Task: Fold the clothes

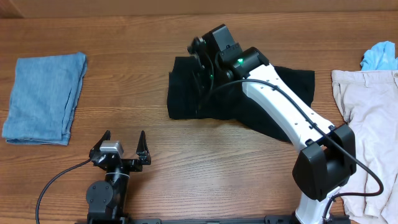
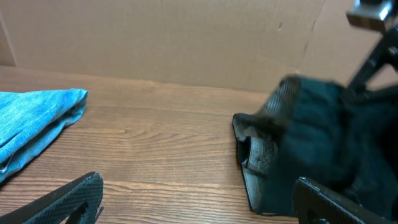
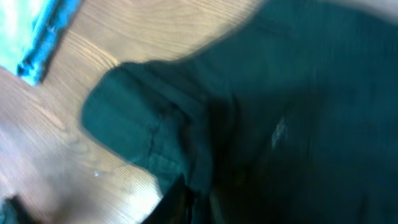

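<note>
Right pincer (image 1: pixel 200 73) holds up the left end of the large black soft shorts-like garment (image 1: pixel 182 99), mid wooden desk (image 1: pixel 186 155). Garment runs left-to-right. Left pincer (image 1: pixel 123 142), spread wide and empty, lies farther off.

Garments, 4 total: 1 black garment (image 1: pixel 273 102) centre, 1 faded-blue garment (image 1: pixel 43 99) left, 1 beige garment (image 1: pixel 367 112) right, 1 light-blue garment (image 1: pixel 380 56) far right. Arms, 2: left arm (image 1: pixel 107 190) near left, right arm (image 1: pixel 292 115) near right. Grippers, 2: left gripper (image 1: pixel 124 138), right gripper (image 1: pixel 200 74). Table (image 1: pixel 186 155), 1. Cardboard wall (image 2: pixel 186 43), 1, far side.
</note>
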